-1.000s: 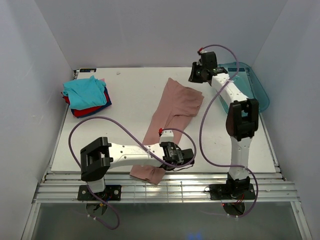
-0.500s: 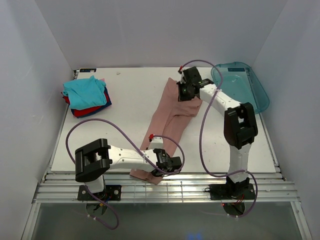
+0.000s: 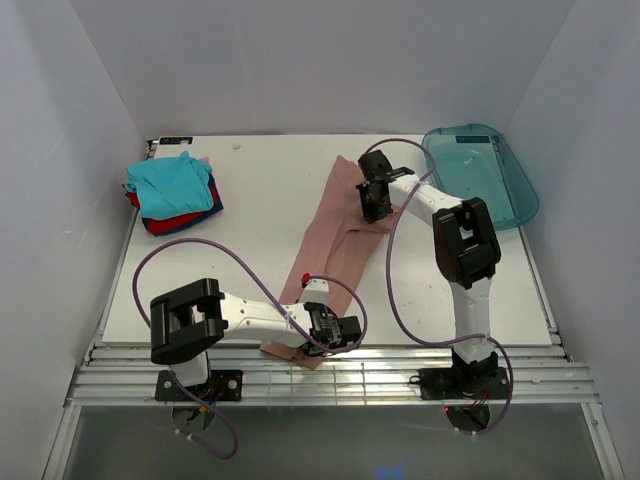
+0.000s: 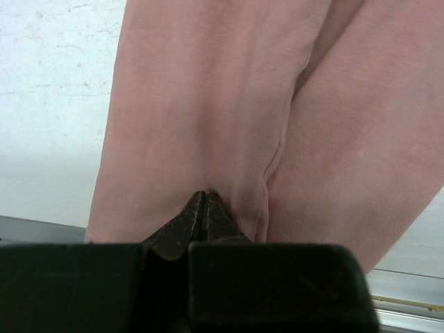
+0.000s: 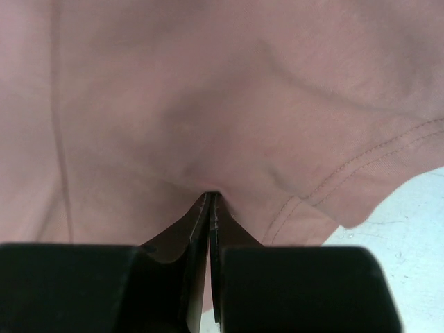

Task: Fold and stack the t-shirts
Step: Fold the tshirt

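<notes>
left arm [image 3: 255,311], right arm [image 3: 470,302]: white shells, black joint blocks [image 3: 185,318] | cables [image 3: 190,240]: thin, purple, one loop per arm, behind the fingers | red cap [image 3: 304,273]: small, just behind the left fingers | fingers [image 4: 175,233]: matte black wedges on a broad black bar

Looks down from high above and behind the two arm bases [image 3: 195,385], facing forward over the whole table [image 3: 250,210], far enough off to take in the full length of the pink shirt [image 3: 345,240]. Sits on the left wrist just behind the left gripper [image 4: 203,196], very close, aimed along the fingers [image 4: 177,232] at the shirt's near end and a strip of table edge. Rides the right wrist behind the right gripper [image 5: 210,196], closer yet, filled by cloth at the shirt's far end, bare table at lower right. Shared by all three: that shirt and the table.
</notes>
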`<state>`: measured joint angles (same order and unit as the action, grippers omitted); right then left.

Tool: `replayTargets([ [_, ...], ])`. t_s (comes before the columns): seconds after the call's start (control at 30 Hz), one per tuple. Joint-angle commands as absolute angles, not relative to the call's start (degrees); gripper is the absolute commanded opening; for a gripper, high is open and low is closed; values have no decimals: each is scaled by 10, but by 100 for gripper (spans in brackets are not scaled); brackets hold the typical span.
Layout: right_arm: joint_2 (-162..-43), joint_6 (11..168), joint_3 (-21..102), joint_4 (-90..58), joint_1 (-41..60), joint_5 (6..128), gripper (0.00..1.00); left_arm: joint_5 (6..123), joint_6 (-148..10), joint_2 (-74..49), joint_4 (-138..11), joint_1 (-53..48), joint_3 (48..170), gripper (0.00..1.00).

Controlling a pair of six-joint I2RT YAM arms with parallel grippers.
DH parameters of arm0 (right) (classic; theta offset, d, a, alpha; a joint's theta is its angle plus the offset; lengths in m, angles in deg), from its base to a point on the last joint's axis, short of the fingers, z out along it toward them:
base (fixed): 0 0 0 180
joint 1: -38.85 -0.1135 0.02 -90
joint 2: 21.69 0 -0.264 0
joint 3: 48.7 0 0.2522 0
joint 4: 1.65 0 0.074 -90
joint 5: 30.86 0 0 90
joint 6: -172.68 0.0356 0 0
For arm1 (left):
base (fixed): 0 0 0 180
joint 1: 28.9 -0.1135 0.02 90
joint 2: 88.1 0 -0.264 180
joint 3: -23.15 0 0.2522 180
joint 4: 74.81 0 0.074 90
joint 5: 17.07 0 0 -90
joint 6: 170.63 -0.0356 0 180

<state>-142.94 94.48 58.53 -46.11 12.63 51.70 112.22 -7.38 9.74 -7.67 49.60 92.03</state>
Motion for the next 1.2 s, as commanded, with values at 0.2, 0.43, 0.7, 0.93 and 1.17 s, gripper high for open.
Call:
replayTargets([
  [0.2, -1511, 960, 658, -508, 128, 440, 8, 1048, -156, 98, -221, 497, 890, 0],
  [0.43, -1597, 967, 797, -515, 128, 412, 8, 1054, -207, 110, -257, 496, 918, 0],
  [0.7, -1666, 969, 931, -512, 130, 412, 8, 1055, -224, 153, -258, 490, 962, 0],
  [0.93, -1696, 969, 943, -452, 138, 459, 8, 1055, -228, 165, -262, 457, 965, 0],
  [1.17, -1720, 988, 992, -422, 159, 515, 8, 1044, -229, 153, -278, 443, 955, 0],
])
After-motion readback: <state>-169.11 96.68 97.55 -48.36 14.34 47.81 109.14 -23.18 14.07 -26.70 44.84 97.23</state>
